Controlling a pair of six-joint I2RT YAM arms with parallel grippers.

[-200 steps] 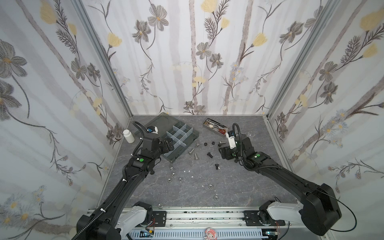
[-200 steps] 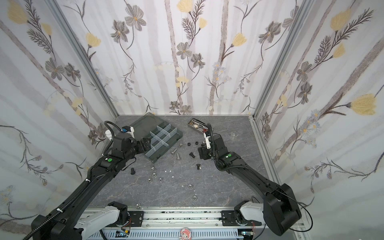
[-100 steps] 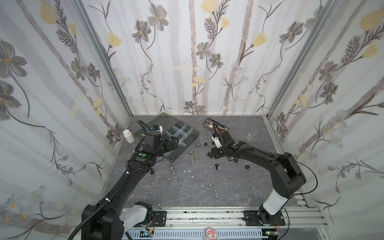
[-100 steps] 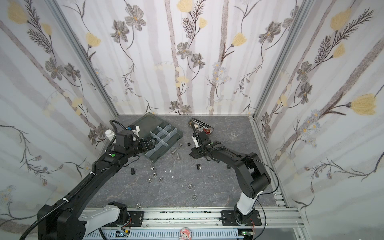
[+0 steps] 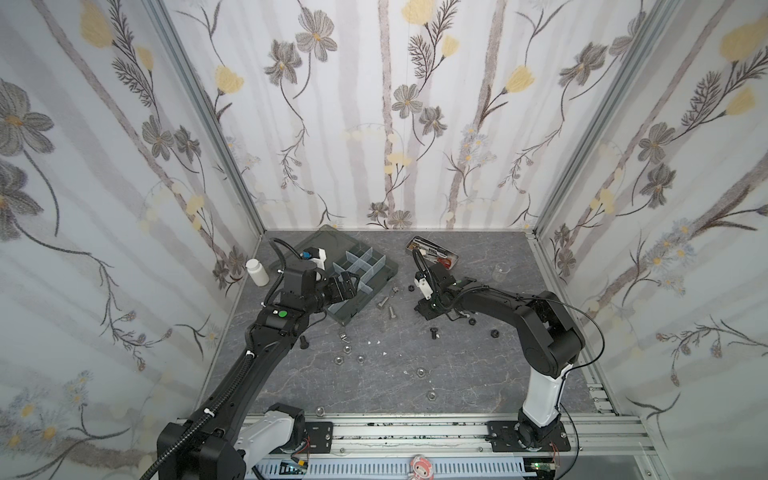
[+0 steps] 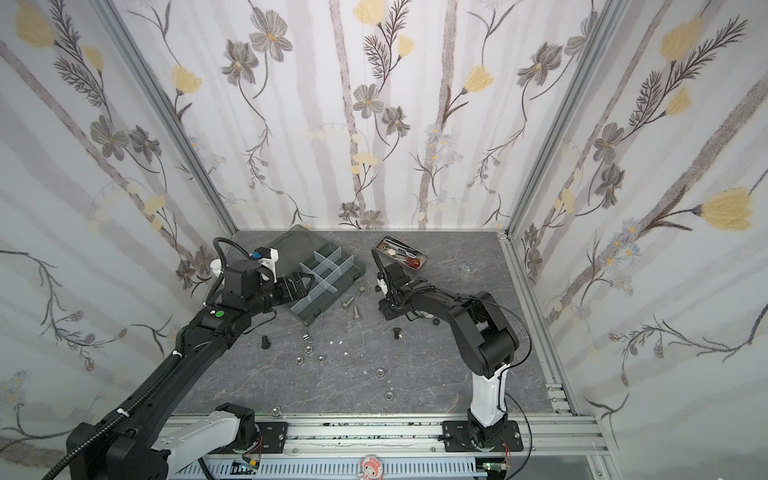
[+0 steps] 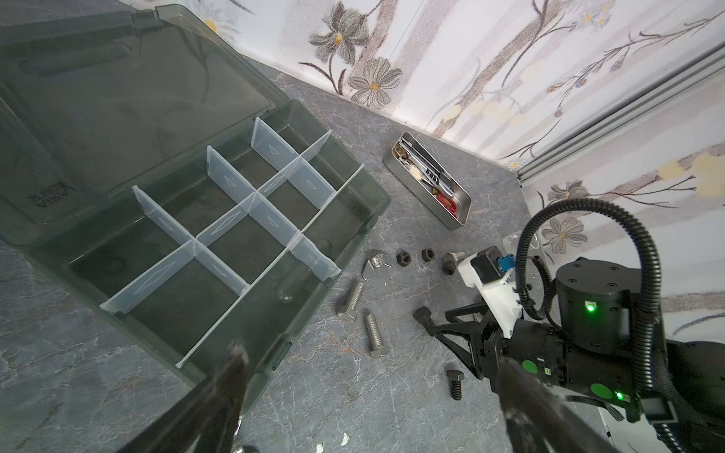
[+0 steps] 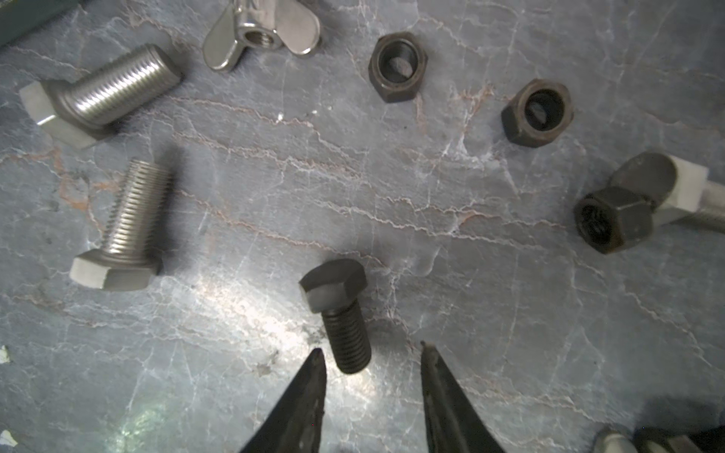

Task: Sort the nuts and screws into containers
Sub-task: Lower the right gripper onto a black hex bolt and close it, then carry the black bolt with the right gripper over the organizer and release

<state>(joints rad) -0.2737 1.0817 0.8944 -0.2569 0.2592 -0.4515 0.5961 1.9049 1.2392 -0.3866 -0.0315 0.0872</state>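
Right claw (image 8: 370, 349), partly open, flanks black screw (image 8: 339, 310), seemingly without contact; shaft lengthwise, head pointing away.

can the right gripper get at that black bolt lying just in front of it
Probably yes. The right gripper has its jaws apart on either side of the threaded end of the black bolt, with nothing between them; the silver bolts and black nuts lie well clear.
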